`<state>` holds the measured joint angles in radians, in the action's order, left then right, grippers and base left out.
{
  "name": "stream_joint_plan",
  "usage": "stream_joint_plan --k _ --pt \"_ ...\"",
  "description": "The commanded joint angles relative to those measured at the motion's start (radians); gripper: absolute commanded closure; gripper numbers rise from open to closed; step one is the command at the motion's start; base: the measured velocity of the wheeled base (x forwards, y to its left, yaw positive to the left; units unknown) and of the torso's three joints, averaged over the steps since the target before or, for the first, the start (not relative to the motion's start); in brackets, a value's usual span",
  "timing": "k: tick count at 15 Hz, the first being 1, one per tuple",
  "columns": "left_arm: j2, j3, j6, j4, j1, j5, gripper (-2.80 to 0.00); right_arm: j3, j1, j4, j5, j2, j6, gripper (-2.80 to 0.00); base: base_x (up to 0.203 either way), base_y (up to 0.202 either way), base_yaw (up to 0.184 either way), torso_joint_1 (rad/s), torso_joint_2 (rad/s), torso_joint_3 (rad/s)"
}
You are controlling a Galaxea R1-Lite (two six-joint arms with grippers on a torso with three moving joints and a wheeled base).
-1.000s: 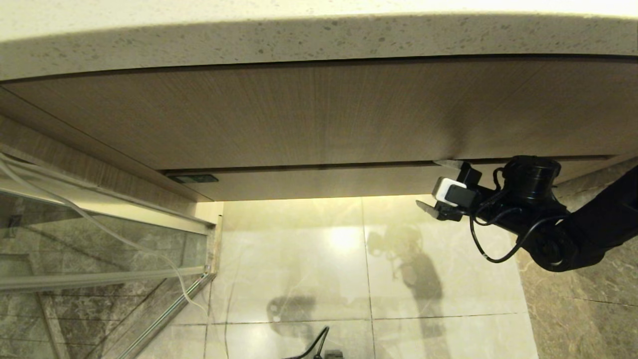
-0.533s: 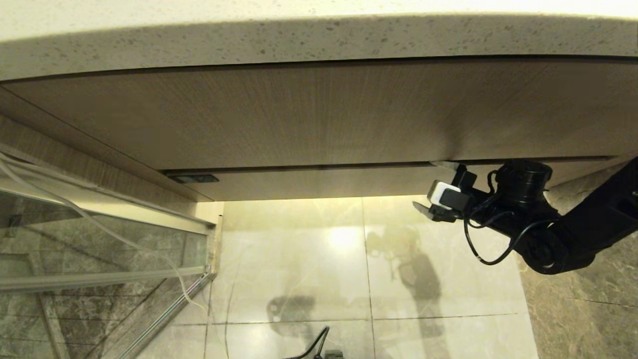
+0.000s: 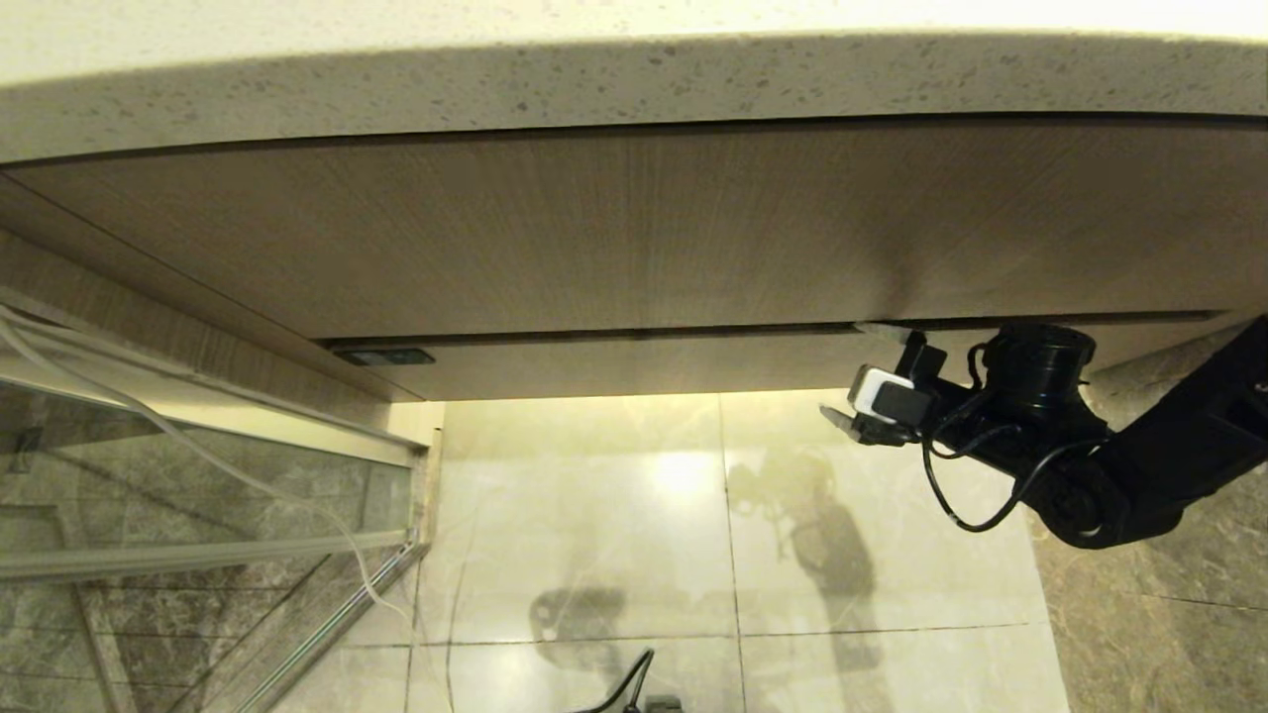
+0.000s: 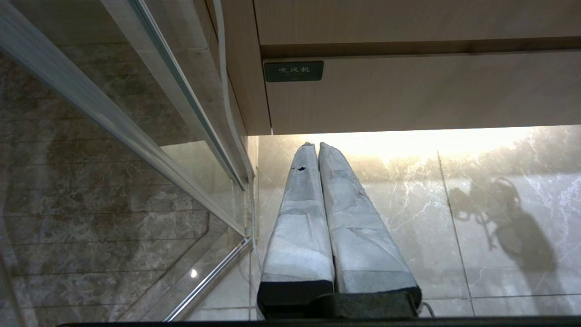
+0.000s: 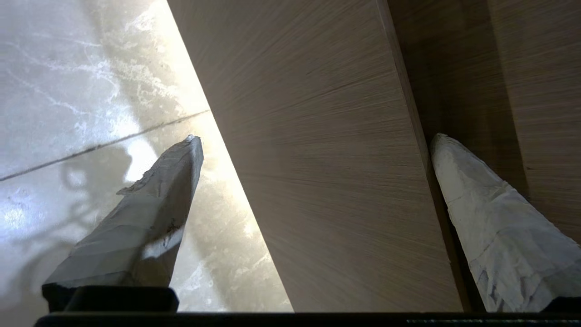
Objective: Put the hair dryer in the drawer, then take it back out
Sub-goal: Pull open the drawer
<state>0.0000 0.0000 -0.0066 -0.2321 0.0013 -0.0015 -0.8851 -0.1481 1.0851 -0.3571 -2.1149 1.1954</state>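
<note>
The drawer [image 3: 634, 364] is shut; only its narrow wood-grain front shows under the taller panel. My right gripper [image 3: 854, 372] is open at the front's right end. In the right wrist view the drawer front [image 5: 317, 181] lies between the two taped fingers: one fingertip [image 5: 438, 138] is at the dark gap above the front, the other [image 5: 190, 143] hangs below it over the floor. Nothing is held. The hair dryer is out of view. My left gripper [image 4: 316, 145] is shut and empty, low at the drawer's left end [image 4: 408, 91].
A speckled stone countertop [image 3: 634, 79] overhangs the tall wood panel [image 3: 634, 228]. A small dark label [image 3: 383, 356] sits at the drawer's left corner. A glass partition with metal frame [image 3: 198, 495] and a thin white cable [image 3: 248, 485] stand at the left. Glossy floor tiles [image 3: 634, 515] lie below.
My right gripper has crept left and slightly down, closing in on the drawer front's right end. Its fingers stay spread. The drawer has not moved.
</note>
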Motion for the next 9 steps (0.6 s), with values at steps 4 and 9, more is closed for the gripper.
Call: stream_joint_plan --k 4,9 --pt "0.0 0.04 -0.001 -0.001 0.0 0.0 0.0 0.023 0.006 -0.049 0.001 -0.002 0.009 -2.8 0.0 0.0 0.0 0.0 0.0 0.0" --pt "0.0 0.04 0.0 -0.003 0.0 0.0 0.0 0.031 0.015 -0.126 0.023 0.009 0.035 -2.8 0.0 0.0 0.0 0.0 0.0 0.0"
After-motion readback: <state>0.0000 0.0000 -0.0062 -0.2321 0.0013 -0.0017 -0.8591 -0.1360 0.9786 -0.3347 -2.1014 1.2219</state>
